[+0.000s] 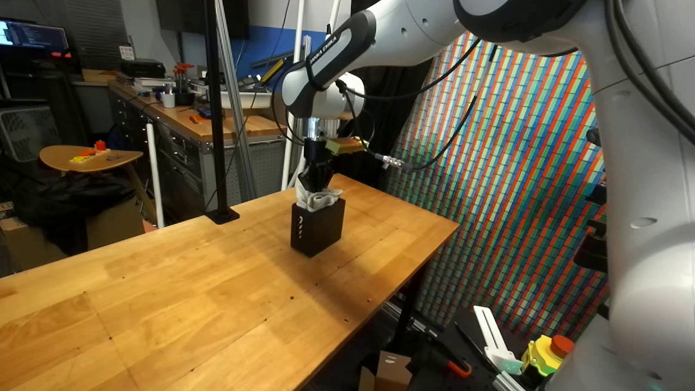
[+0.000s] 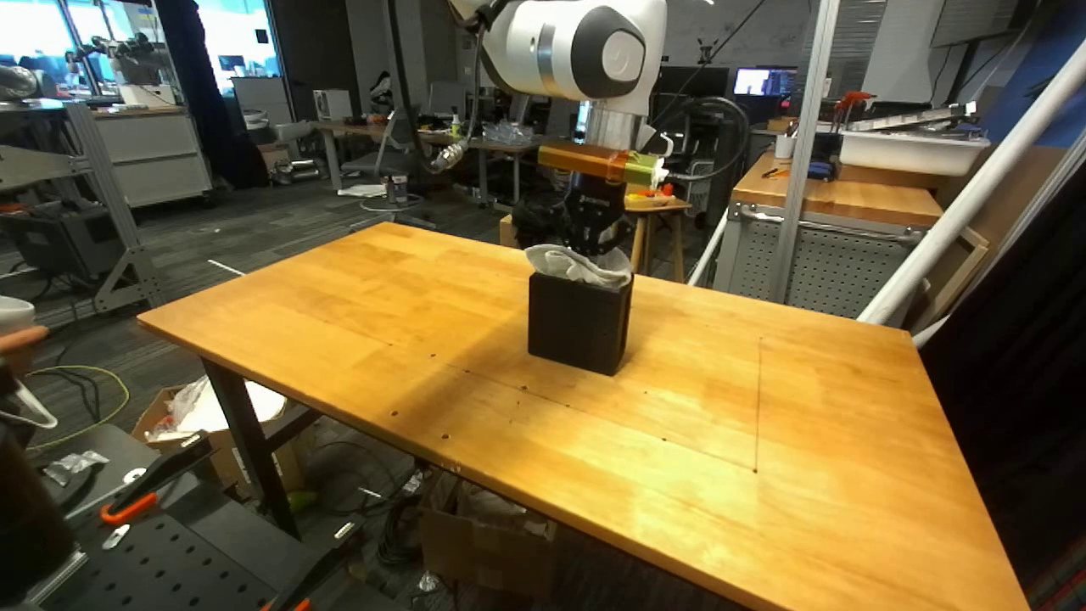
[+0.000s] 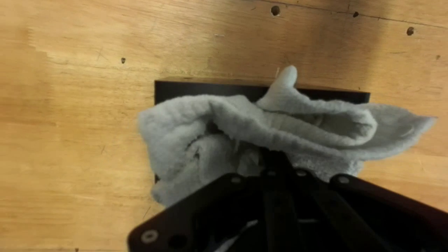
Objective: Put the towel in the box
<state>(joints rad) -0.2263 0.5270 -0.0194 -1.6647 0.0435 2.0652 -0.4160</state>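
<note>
At mouth of black box [image 2: 573, 324] | rumpled pale-grey towel [image 3: 257, 125] | jaws together, grip unclear

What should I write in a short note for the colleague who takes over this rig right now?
Gripper: fingertips down among the folds of the towel; cannot tell whether they grip it.
Box: black, standing on the table.
Towel: bunched in the box's opening, top folds above the rim.
Done: towel appears partly in.
Left: probably tuck in the top folds, check that the towel is loose, then lift the gripper away.
</note>
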